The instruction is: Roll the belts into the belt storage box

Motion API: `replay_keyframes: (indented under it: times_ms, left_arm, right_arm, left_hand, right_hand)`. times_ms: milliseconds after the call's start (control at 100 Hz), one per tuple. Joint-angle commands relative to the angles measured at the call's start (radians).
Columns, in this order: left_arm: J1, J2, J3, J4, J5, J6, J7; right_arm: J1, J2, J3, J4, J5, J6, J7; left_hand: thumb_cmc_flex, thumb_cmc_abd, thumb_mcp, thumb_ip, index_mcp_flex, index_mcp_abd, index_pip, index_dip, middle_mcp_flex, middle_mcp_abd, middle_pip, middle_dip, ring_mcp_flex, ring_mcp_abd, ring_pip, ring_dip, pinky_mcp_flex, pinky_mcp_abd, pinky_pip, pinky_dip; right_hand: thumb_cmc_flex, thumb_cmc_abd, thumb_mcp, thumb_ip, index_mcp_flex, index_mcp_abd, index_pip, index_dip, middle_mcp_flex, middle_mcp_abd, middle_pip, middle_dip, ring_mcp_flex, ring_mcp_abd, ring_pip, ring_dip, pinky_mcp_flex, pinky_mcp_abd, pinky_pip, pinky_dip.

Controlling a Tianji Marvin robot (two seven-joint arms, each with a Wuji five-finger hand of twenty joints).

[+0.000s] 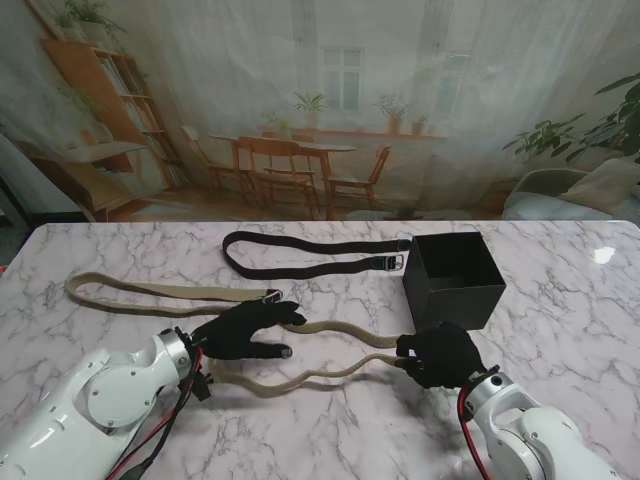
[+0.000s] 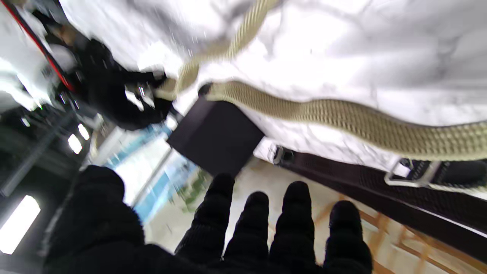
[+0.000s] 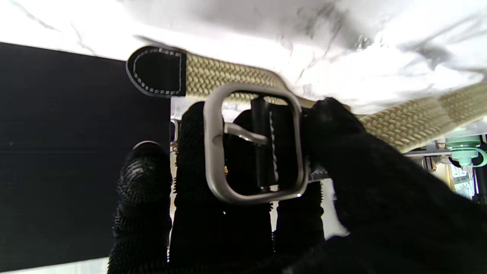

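Observation:
A woven tan belt (image 1: 340, 335) lies folded in a long loop between my hands, with a second strand (image 1: 300, 378) nearer to me. My right hand (image 1: 440, 355) is shut on its metal buckle (image 3: 255, 144), thumb (image 3: 342, 133) pressing it against the fingers; the belt's black leather tip (image 3: 158, 72) lies just beyond. My left hand (image 1: 245, 330) is open, fingers (image 2: 274, 228) spread over the loop's left end. The black storage box (image 1: 455, 275) stands upright just beyond my right hand. Farther from me lies a black belt (image 1: 310, 255); another tan belt (image 1: 150, 290) stretches left.
The second tan belt's buckle (image 2: 414, 175) lies beside my left hand. The marble table (image 1: 560, 300) runs right of the box. A printed backdrop stands behind its far edge.

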Motion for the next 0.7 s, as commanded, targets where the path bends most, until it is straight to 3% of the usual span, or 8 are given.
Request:
replay_keyframes:
  times_ms: [0, 160, 420, 530, 690]
  left_arm:
    - [-0.019, 0.029, 0.009, 0.012, 0.015, -0.02, -0.034]
    - [-0.044, 0.06, 0.037, 0.025, 0.012, -0.032, -0.154]
    - [-0.074, 0.076, 0.095, 0.049, 0.074, -0.042, -0.195]
    - [-0.097, 0.075, 0.123, 0.081, 0.161, -0.054, -0.165]
    - [-0.13, 0.07, 0.159, 0.125, 0.199, -0.037, -0.137]
  right_arm:
    - [-0.006, 0.0, 0.013, -0.022, 0.002, -0.004, 0.0]
    - [-0.014, -0.001, 0.039, -0.042, 0.001, -0.012, 0.008]
    - [-0.023, -0.002, 0.067, -0.067, -0.003, -0.021, 0.017]
    - [-0.033, -0.003, 0.081, -0.078, 0.0, -0.034, 0.009]
    - [-0.054, -0.006, 0.101, -0.102, 0.01, -0.058, 0.006]
  left_hand:
    - [-0.078, -0.053, -0.014, -0.03, -0.074, -0.04, -0.05, -0.049, -0.093, -0.019, -0.029, -0.053, -0.046, -0.052, -0.036, -0.031, -0.012, -0.056, -0.091, -0.036]
    - [-0.091, -0.203, -0.009, -0.027, -0.209, -0.053, -0.124, -0.15, -0.203, 0.021, -0.048, -0.113, -0.094, -0.051, -0.046, -0.055, 0.02, -0.124, -0.148, -0.036]
    - [-0.029, -0.315, 0.001, -0.021, -0.244, -0.019, -0.12, -0.204, -0.192, 0.049, -0.046, -0.131, -0.08, -0.038, -0.028, -0.06, 0.065, -0.174, -0.16, -0.027]
    - [-0.002, -0.332, 0.006, -0.014, -0.265, -0.051, -0.121, -0.209, -0.177, -0.007, -0.039, -0.125, -0.059, -0.061, -0.012, -0.054, 0.085, -0.201, -0.14, -0.018]
    - [0.075, -0.32, 0.012, 0.004, -0.257, -0.07, -0.114, -0.216, -0.163, -0.068, -0.022, -0.1, -0.032, -0.075, 0.005, -0.04, 0.073, -0.21, -0.037, 0.004]
  right_hand:
    - [0.115, 0.062, 0.056, 0.036, 0.072, -0.083, 0.072, 0.058, 0.05, 0.006, 0.068, 0.017, 0.042, 0.026, 0.064, 0.029, 0.005, 0.023, 0.039, 0.018]
    - [0.117, 0.063, 0.054, 0.037, 0.07, -0.075, 0.069, 0.063, 0.055, 0.008, 0.07, 0.02, 0.045, 0.029, 0.07, 0.029, 0.006, 0.027, 0.042, 0.018]
    - [0.119, 0.063, 0.051, 0.039, 0.071, -0.068, 0.064, 0.065, 0.058, 0.01, 0.068, 0.021, 0.047, 0.031, 0.073, 0.027, 0.008, 0.03, 0.043, 0.017]
    - [0.119, 0.063, 0.05, 0.039, 0.071, -0.067, 0.062, 0.065, 0.06, 0.01, 0.067, 0.022, 0.048, 0.031, 0.074, 0.027, 0.008, 0.029, 0.043, 0.016]
    - [0.118, 0.063, 0.05, 0.04, 0.073, -0.07, 0.061, 0.067, 0.061, 0.009, 0.066, 0.023, 0.05, 0.03, 0.075, 0.026, 0.011, 0.029, 0.045, 0.016]
